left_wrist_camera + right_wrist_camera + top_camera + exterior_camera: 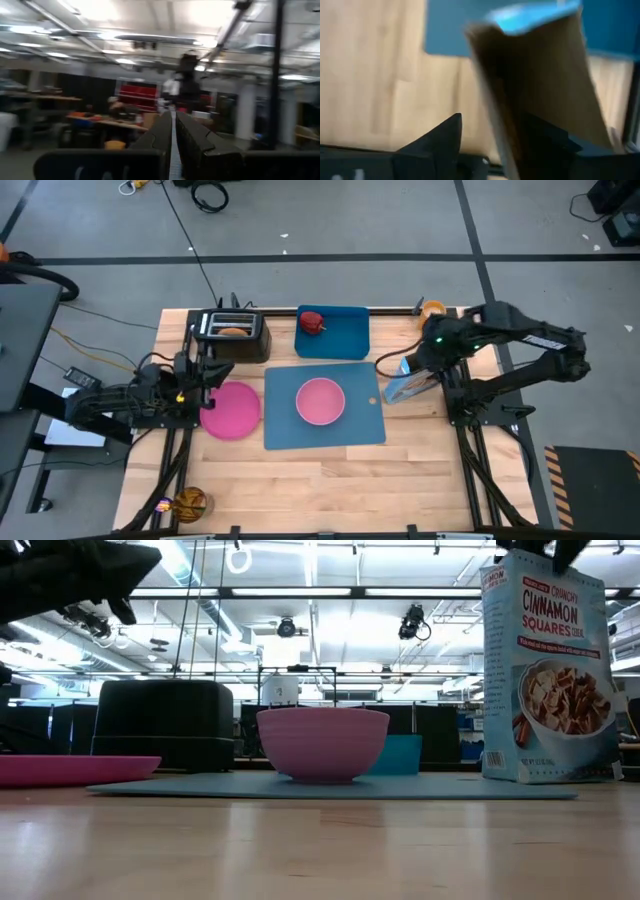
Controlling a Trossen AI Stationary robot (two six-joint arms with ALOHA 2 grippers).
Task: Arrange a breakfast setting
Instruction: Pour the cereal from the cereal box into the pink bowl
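your right gripper (425, 365) sits at the top of the cereal box (408, 387), its fingers either side of one wall at the box's open top, closing on it; the box stands just off the mat's (325, 435) right edge. the bowl (320, 401) rests on the mat, well left of that gripper. the plate (232, 409) lies beside the mat's left edge, just by your left gripper (203, 372), whose fingers (162, 137) are closed and empty. the apple (312, 322) is on the tray (345, 335), toast (233, 332) in the toaster (232, 340).
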